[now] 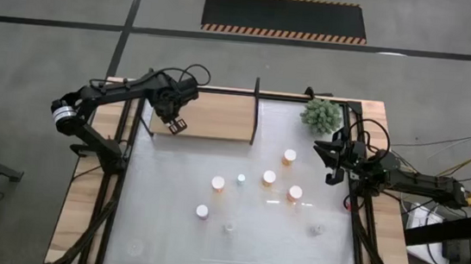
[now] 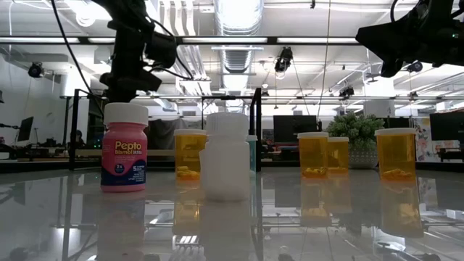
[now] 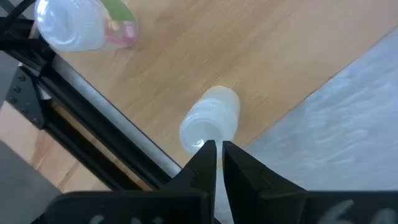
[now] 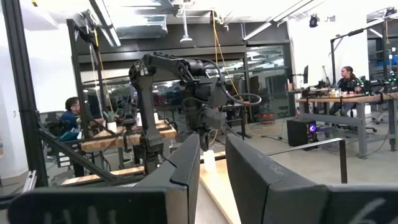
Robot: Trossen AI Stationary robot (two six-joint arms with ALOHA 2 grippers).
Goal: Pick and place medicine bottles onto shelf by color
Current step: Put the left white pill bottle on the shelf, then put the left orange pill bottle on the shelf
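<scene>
A: So, where is the left gripper [image 1: 175,124] now?

B: It hangs over the near edge of the shelf [image 1: 219,117], a flat light-brown wooden board with fine grain and black metal frame bars. Its two dark fingers are pressed together and hold nothing. Just under the tips stands a white plastic bottle [image 3: 210,121], round and slightly translucent. A second bottle [image 3: 84,25], clear with a pale round cap and a green and pink label, stands farther along the board beside the black bar.

A: And the right gripper [image 1: 334,163]?

B: It waits above the right edge of the table [image 1: 169,186], near the spiky green plant [image 1: 321,114]. Its fingers stand a little apart, with nothing between them.

A: What is on the glossy white tabletop?

B: Several small cylinders. In the low view I see a pink Pepto bottle [image 2: 125,148] with a white cap, a matte white bottle [image 2: 225,156], and orange translucent pill bottles [image 2: 395,154] with pale caps. All are upright and apart from each other.
</scene>
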